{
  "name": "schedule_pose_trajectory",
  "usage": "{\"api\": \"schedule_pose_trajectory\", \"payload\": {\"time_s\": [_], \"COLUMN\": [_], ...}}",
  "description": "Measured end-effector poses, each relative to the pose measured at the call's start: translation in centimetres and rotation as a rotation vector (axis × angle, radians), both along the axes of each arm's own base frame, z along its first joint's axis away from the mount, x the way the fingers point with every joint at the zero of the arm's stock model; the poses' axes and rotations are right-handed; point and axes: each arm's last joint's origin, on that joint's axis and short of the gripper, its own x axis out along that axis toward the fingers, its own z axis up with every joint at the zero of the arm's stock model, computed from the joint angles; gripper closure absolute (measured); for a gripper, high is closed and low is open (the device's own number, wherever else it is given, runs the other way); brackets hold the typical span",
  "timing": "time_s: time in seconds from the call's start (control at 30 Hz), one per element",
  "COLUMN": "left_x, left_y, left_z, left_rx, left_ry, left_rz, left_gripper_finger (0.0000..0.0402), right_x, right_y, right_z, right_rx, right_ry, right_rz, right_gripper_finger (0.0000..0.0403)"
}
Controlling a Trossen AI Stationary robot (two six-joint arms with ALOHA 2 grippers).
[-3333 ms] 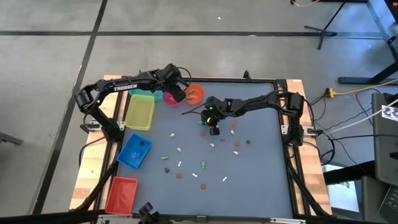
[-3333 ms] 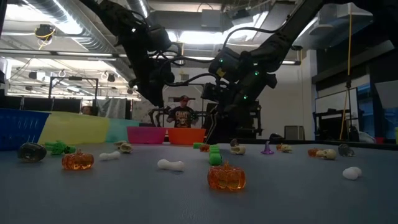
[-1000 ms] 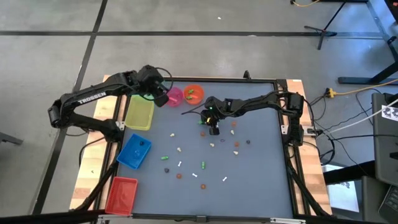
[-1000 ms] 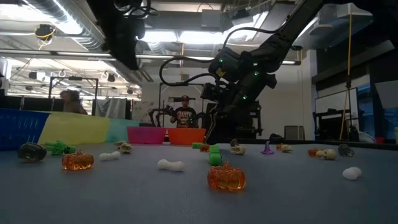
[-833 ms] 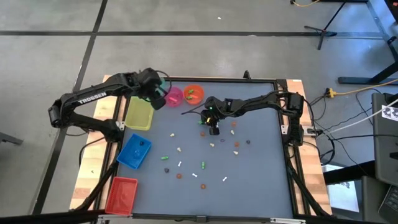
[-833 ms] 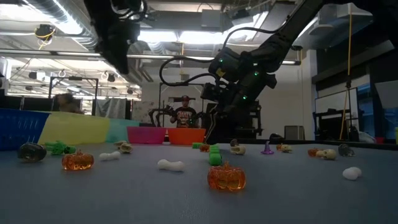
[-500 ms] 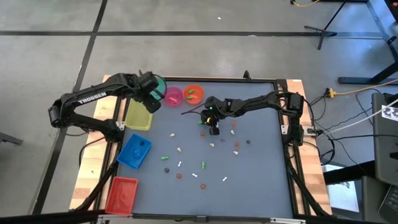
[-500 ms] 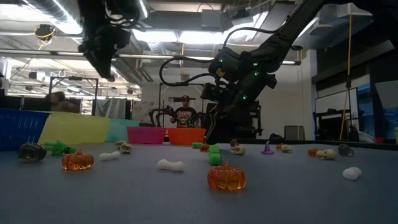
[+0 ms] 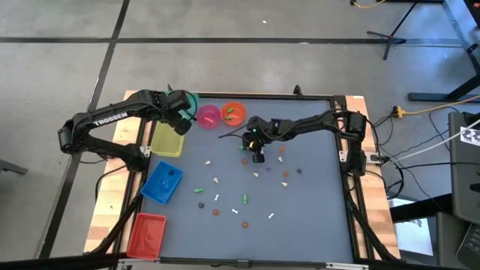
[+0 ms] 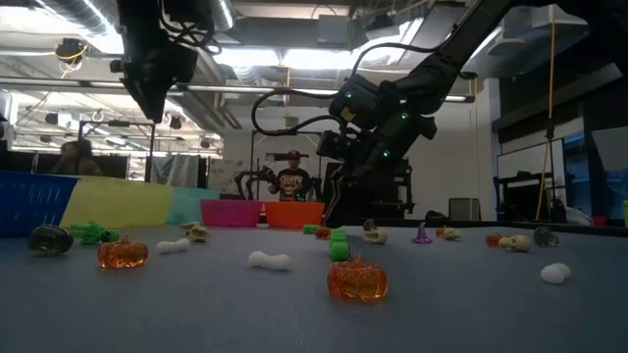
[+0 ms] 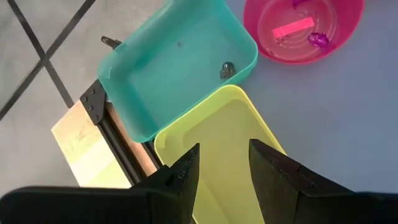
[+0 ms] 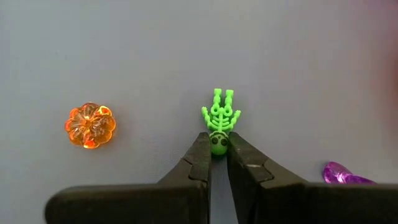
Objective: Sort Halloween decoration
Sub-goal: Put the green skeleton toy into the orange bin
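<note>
The Halloween decoration lies scattered as tiny trinkets (image 9: 244, 199) over the grey table's middle and near part. My right gripper (image 12: 218, 149) is at the table's middle, shut on a green skeleton (image 12: 219, 118). An orange pumpkin (image 12: 91, 124) and a purple piece (image 12: 341, 173) lie on the table to either side of it. My left gripper (image 11: 224, 155) hangs open and holds nothing. It is high above the yellow bin (image 11: 217, 143) at the far left, beside the teal bin (image 11: 180, 68) and the pink bowl (image 11: 303, 28). My right gripper pinches the green skeleton's round head (image 12: 218, 145) between its two fingertips. The fingers slant down at it. The ribs and legs stretch away from the fingertips, flat along the table top.
An orange bowl (image 9: 235, 112) stands right of the pink bowl at the far edge. A blue bin (image 9: 161, 182) and a red bin (image 9: 147, 234) line the left edge nearer to me. People show in the room beyond the table (image 10: 290, 181).
My left gripper has swung from beside the pink bowl toward the table's left edge, to above the yellow and teal bins. It has tipped to point more steeply down and has stayed open.
</note>
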Motion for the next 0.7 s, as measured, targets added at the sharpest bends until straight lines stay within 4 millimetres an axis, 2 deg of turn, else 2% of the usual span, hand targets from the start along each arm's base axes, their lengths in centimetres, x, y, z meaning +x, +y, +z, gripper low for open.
{"api": "schedule_pose_trajectory", "payload": {"time_s": [0.23,0.7], "left_x": [0.1,0.1], "left_y": [0.0,0.1], "left_z": [0.0,0.0], "left_rx": [0.003,0.004], "left_ry": [-0.007,-0.012], "left_rz": [0.0,-0.001], "left_gripper_finger": [0.0279,0.0279], "right_x": [-0.2,-0.6], "right_y": [0.0,0.1], "right_z": [0.8,4.8], "right_rx": [-0.007,-0.034], "right_ry": [-0.007,-0.122], "right_rz": [-0.004,-0.002], "right_gripper_finger": [0.0374,0.0374]}}
